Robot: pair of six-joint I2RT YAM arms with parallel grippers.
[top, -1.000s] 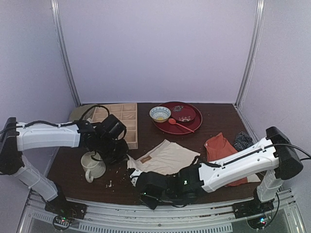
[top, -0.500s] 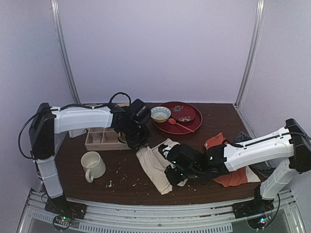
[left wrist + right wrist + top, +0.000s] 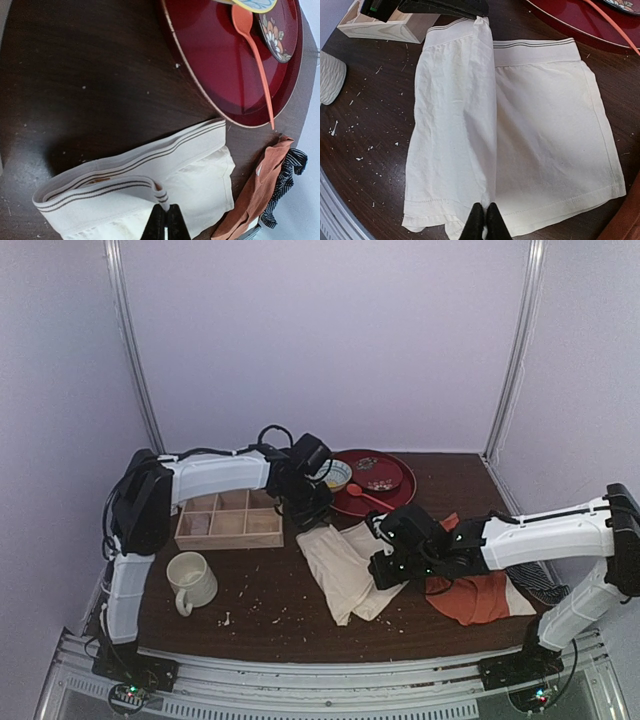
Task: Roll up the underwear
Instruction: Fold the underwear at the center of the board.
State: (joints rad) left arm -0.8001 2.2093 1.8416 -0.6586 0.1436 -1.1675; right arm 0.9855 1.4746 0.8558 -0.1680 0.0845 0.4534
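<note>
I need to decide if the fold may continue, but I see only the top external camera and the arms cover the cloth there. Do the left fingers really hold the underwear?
Observer: Yes. In the left wrist view the left fingers are shut on a fold of the striped waistband of the underwear.
Operator: And the right fingers?
Observer: The right fingers are shut on the leg hem, at the end opposite the waistband.
Operator: Is the cloth between them straight?
Observer: Nearly. The right wrist view shows a raised ridge running from hem to waistband between the two grips. One half lies flat, the other is wrinkled.
</note>
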